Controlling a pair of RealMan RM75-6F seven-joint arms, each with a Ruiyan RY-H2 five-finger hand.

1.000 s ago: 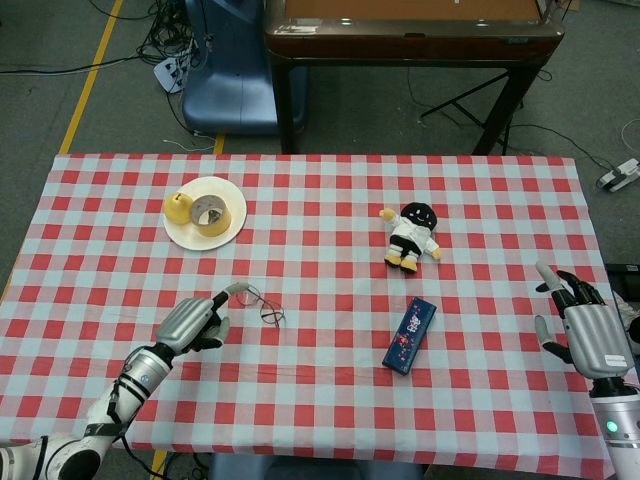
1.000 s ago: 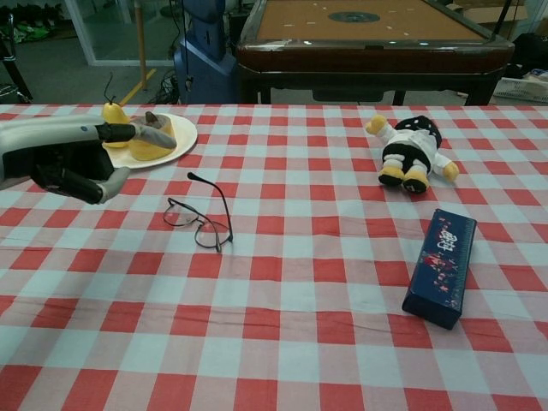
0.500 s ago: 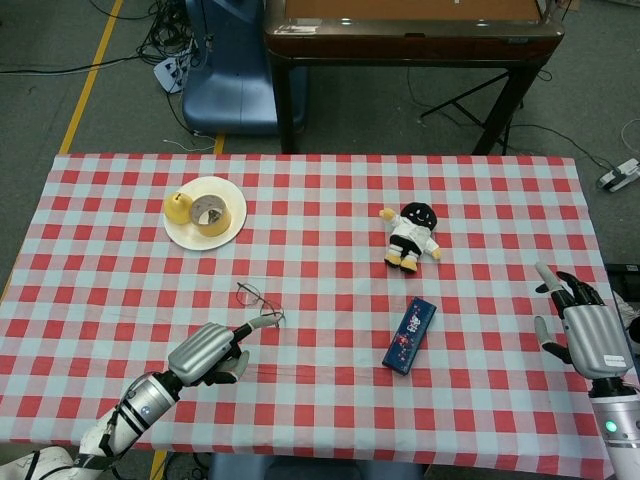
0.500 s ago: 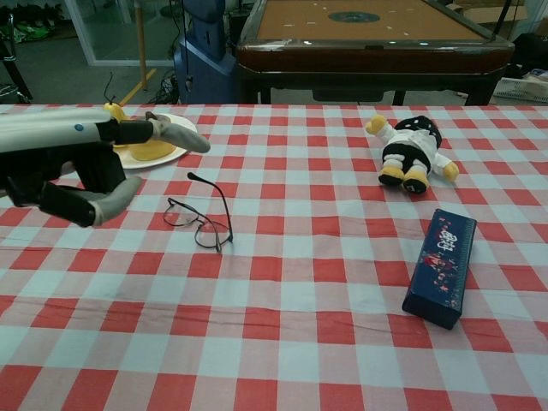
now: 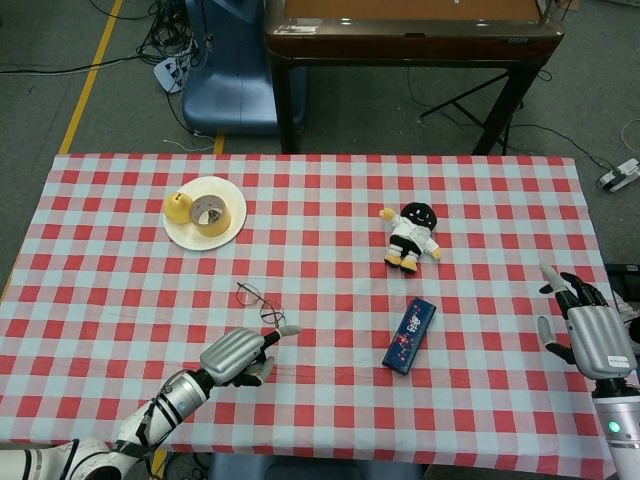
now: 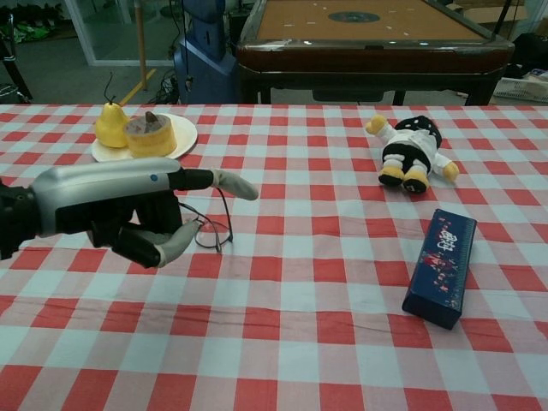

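The left hand (image 5: 238,355) is hovering low over the near part of the table (image 5: 320,260), one finger stretched out and the others curled in, holding nothing. The glasses (image 5: 260,303) are lying on the cloth just beyond its fingertip; in the chest view the hand (image 6: 128,210) is covering their left side, and I cannot tell whether it is touching them.

The right hand (image 5: 590,332) is staying at the table's right edge, fingers apart and empty, well apart from everything else.

A dark blue box (image 6: 441,265) is lying flat between the two hands, nearer the right one. Beyond it a plush doll (image 6: 411,151) is lying on its back.

Toward the far left, a plate (image 6: 184,135) is carrying a pear (image 6: 110,125) and a small cake (image 6: 151,134), side by side and touching.
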